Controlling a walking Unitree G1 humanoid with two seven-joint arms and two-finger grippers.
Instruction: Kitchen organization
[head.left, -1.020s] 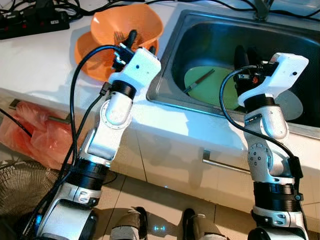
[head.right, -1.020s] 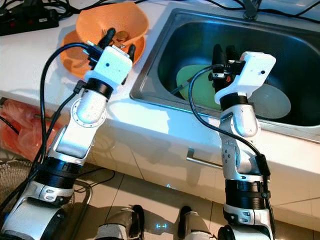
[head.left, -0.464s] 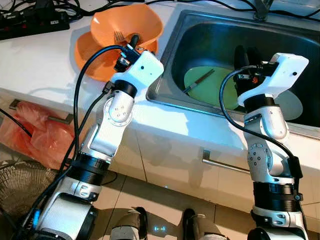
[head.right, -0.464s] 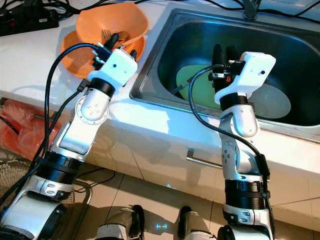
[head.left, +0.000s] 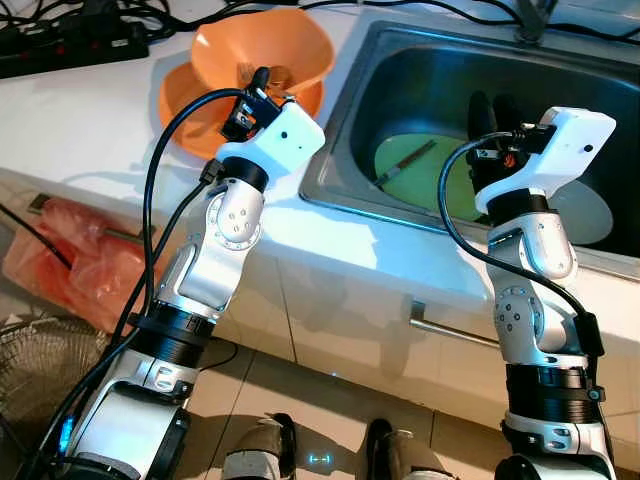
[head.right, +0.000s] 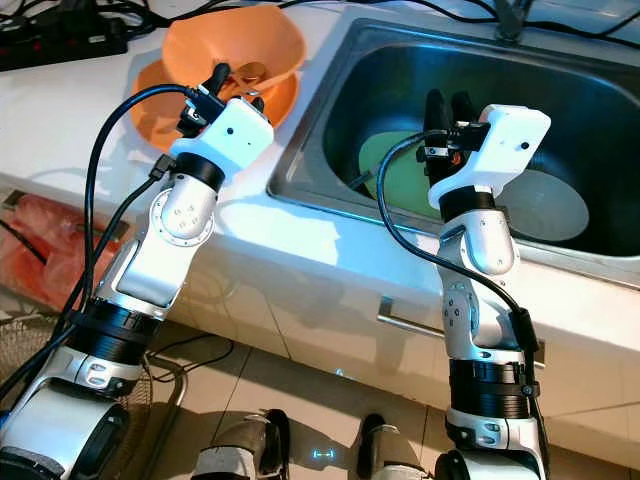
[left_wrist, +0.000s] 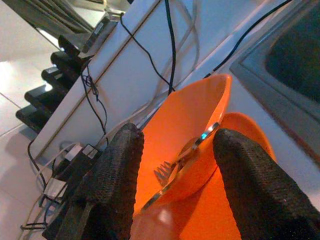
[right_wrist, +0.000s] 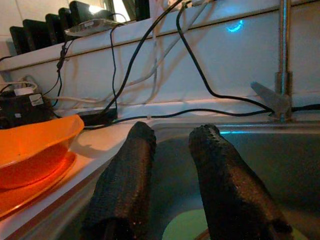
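Note:
An orange bowl (head.left: 262, 45) rests on an orange plate (head.left: 190, 100) on the white counter, with a metal fork (left_wrist: 172, 167) lying inside it. My left gripper (head.left: 266, 84) hovers at the bowl's near rim, open, its fingers either side of the fork's line with nothing held. In the steel sink (head.left: 420, 80) lie a green plate (head.left: 400, 180) with a dark utensil (head.left: 405, 162) across it and a pale plate (head.left: 592, 210). Above the green plate, my right gripper (head.left: 492, 105) stands open and holds nothing.
A black power strip (head.left: 70, 40) and cables run along the counter's back. The faucet (right_wrist: 282, 60) stands behind the sink. Below the counter are a red plastic bag (head.left: 70, 270), a wire mesh object (head.left: 30, 360) and a cabinet handle (head.left: 450, 325).
The view has shifted slightly. My left wrist has turned a little while its gripper stays at the bowl's rim. The right arm has not moved.

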